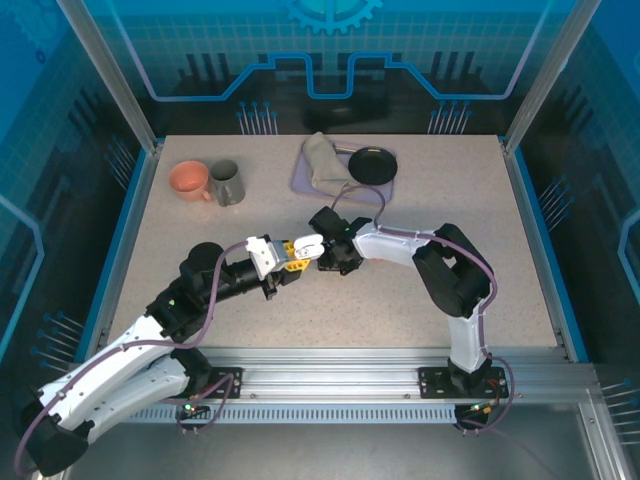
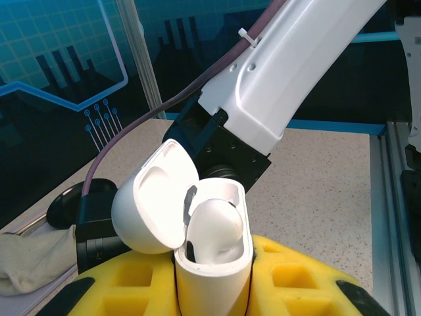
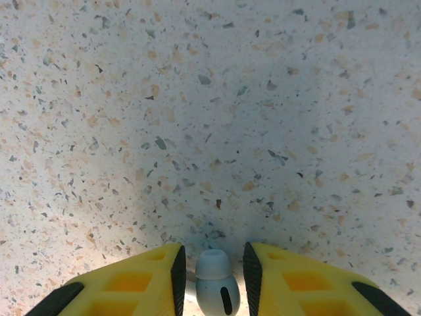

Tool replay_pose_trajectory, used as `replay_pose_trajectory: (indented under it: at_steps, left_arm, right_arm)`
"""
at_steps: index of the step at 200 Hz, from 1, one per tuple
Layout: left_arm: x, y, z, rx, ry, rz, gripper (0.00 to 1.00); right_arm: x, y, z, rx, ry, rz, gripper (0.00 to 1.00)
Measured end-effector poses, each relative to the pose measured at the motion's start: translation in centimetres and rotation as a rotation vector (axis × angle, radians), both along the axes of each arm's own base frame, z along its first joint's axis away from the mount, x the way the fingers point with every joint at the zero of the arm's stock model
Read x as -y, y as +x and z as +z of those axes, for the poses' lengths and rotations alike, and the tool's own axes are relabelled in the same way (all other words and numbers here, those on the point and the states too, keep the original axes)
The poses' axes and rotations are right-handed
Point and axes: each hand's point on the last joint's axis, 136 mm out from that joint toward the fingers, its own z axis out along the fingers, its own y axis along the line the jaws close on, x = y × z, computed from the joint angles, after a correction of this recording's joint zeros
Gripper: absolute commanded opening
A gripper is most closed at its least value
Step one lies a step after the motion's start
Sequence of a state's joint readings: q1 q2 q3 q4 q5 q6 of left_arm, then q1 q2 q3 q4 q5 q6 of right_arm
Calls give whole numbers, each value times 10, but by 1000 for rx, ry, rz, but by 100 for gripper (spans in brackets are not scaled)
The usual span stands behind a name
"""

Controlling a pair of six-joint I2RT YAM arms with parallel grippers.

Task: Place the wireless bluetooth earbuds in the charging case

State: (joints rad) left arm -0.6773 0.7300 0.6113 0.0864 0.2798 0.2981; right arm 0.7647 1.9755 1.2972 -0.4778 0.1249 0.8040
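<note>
The white earbud (image 3: 216, 284) lies loose between the parted yellow fingers of the right gripper (image 3: 214, 273), rounded head pointing away from the wrist and a dark slot on its body facing the camera. The jaws are partly open, with only the bud between them, and speckled table (image 3: 210, 118) shows beyond it, so we judge it is resting on the table rather than carried in the air.

The charging case (image 2: 214, 263) stands upright in the left gripper (image 2: 212, 286), whose yellow fingers are clamped tight on its lower body. Its lid (image 2: 154, 210) is swung back to the left, leaving the mouth exposed. A rounded white shape fills part of that mouth; we cannot tell whether it is a seated bud or the case's own moulding.

From above, the left gripper (image 1: 288, 260) and the right gripper (image 1: 313, 246) meet almost tip to tip over the middle of the table. An orange mug (image 1: 188, 180) and a grey mug (image 1: 226, 183) stand close together at the back.

We judge the step in hand to be picking the bud up from the table, while the case is held ready. The next move calls for closing the right fingers on the bud, lifting it, turning it so its stem end leads, lining it up over a free well, then lowering it gently and releasing only once it seats, while the left arm holds the case steady.
</note>
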Motion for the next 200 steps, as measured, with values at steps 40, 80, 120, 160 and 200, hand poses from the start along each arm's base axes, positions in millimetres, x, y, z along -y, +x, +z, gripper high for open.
replay_pose_trajectory:
  at_steps: [40,80,120,160,200]
  left_arm:
    - [0,0,-1,-1,1,0,0]
    - [0,1,-3,-5,5,4,0]
    - [0,1,-3,-5,5,4,0]
    - [-1,1,-3,-5,5,7,0]
    - [-1,1,-3,-5,5,7,0]
  right_arm:
    - [1,0,0,10,-9,-1,30]
    - [2,0,0,20,-19,-4,28]
    - [4,-5,0,18,-23,-1,22]
    - [6,-13,0,9,-23,9,21]
    - [12,-18,0,3,-32,16,30]
